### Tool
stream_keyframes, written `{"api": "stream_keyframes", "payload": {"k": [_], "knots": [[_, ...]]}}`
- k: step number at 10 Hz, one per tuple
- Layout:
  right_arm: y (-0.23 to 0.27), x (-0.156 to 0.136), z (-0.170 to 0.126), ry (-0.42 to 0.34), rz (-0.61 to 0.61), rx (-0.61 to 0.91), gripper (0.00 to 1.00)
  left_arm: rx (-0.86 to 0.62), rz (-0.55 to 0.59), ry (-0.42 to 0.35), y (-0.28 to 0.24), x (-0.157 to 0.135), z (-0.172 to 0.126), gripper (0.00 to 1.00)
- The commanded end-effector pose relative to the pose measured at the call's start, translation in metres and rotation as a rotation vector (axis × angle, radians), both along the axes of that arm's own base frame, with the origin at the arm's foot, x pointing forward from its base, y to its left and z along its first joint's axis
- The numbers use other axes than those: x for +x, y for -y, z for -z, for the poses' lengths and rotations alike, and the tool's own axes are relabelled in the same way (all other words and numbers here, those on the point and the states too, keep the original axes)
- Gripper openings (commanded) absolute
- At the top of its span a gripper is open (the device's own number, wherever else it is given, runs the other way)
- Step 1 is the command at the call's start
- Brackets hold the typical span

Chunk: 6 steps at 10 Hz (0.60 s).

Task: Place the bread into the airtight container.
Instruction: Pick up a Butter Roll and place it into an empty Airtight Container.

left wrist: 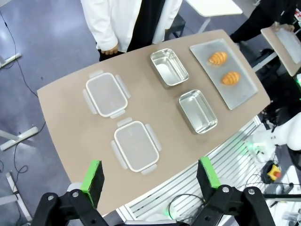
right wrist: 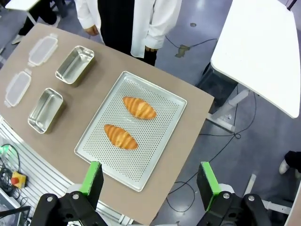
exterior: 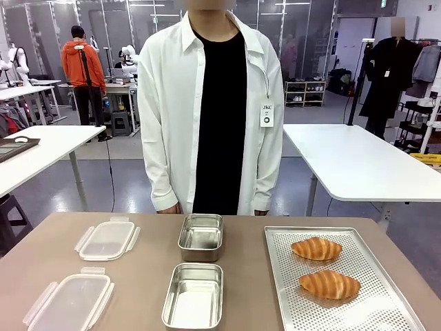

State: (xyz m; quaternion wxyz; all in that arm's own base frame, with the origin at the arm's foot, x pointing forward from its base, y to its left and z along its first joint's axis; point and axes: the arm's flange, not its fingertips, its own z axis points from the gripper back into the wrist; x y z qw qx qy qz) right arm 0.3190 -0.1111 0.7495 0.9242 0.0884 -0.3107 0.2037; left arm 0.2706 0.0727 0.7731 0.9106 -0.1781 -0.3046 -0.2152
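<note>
Two breads lie on the perforated metal tray (exterior: 289, 307) at the robot's right side of the table (exterior: 148, 272): the far bread (exterior: 316, 248) and the near bread (exterior: 330, 284), near each other but not touching. Left of the tray, in the middle of the table, two metal containers stand one behind the other, the far container (exterior: 201, 236) and the near container (exterior: 193, 295), both empty. Further left lie the far lid (exterior: 107, 239) and the near lid (exterior: 69, 300), both clear and apart from the containers. A person (exterior: 213, 103) in a white coat stands at the far edge. The left tool (left wrist: 150, 174) hangs high above the table, released, its green pads wide apart and holding nothing. The right tool (right wrist: 149, 176) is released in the same way, high above the tray.
</note>
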Motion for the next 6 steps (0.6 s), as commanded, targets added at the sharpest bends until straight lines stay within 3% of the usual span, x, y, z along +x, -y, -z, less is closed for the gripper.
{"api": "stream_keyframes", "payload": {"k": [1,6], "knots": [[-0.0035,0.0000,-0.0009,0.004,-0.016,0.004,1.00,0.010,0.017,0.001,0.0026,0.0006,-0.0004,1.00],[-0.0035,0.0000,-0.0009,0.004,-0.016,0.004,1.00,0.010,0.017,0.001,0.0026,0.0006,-0.0004,1.00]]}}
